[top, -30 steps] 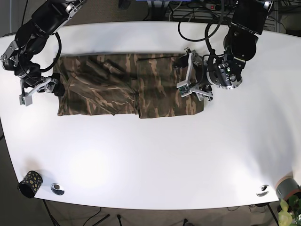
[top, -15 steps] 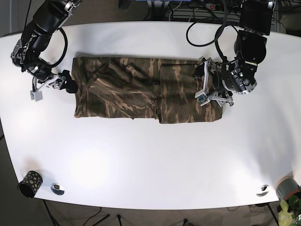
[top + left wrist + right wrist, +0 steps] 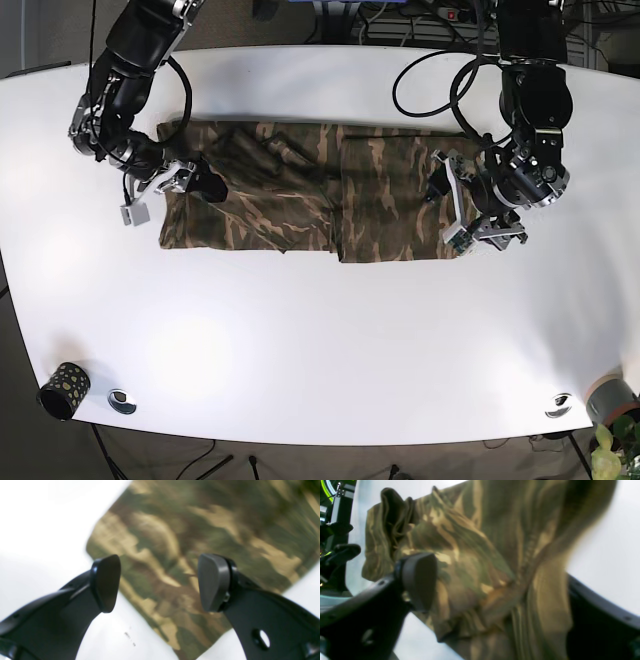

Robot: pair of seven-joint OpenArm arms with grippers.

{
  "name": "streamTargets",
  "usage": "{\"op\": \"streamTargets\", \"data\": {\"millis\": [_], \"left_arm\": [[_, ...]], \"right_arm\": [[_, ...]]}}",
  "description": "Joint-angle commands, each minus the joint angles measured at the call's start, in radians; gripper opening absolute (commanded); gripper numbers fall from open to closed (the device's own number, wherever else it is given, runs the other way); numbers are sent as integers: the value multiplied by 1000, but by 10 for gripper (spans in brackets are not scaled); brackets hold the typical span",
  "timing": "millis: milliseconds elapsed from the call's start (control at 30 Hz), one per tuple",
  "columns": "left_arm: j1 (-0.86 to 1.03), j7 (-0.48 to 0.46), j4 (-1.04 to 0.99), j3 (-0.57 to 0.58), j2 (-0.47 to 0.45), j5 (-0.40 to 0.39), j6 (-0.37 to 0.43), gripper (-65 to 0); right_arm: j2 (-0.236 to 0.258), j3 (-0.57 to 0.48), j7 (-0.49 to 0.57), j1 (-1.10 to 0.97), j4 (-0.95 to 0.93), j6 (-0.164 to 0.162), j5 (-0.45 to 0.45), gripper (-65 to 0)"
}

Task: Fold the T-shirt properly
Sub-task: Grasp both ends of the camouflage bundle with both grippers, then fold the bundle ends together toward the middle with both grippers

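T-shirt (image 3: 300, 190) lies flat; left claw (image 3: 160, 582) gapes apart, right claw (image 3: 492, 585) is closing on its edge.

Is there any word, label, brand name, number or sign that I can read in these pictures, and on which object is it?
None can be read.
T-shirt: only a camouflage pattern, no print or label visible.
Left gripper and right gripper: plain black, no markings.
Spotted cup: dots only, no text.
Table: plain white.
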Motion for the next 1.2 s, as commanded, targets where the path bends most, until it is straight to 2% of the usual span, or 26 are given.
{"op": "streamTargets", "data": {"millis": [0,100,167,333,400,567,700,800,933,1167], "left_arm": [[-14,-14,-24,-42,6,-7,2,-204],[-14,-17,-93,-75,6,-7,2,-207],[-14,-19,-137,-94,5,-8,2,-232],[-18,-20,-212,-97,6,-12,2,-360],[-20,-20,-234,-95,16,-12,2,-390],[-20,-20,-252,-49,49,-8,2,-392],[-21,-71,-254,63,52,-8,2,-390],[-20,-112,-254,136,66,-7,2,-390],[-20,-121,-254,215,77,-12,11,-389],[-20,-174,-257,299,163,-7,27,-389]], "right_arm": [[4,-1,-11,7,12,-2,-13,-219],[4,-3,-10,13,12,-2,-13,-357],[4,-4,-5,15,12,-2,-13,-449],[10,-4,10,8,55,-2,-13,-572],[12,-4,10,2,109,-2,-13,-583],[55,-4,10,-28,221,-2,-15,-583],[87,-4,10,-45,294,-2,-15,-583],[89,-4,4,-53,359,-2,-15,-583],[95,-10,2,-76,428,-2,-10,-583],[83,-161,2,-96,532,-2,-12,-583]]}}
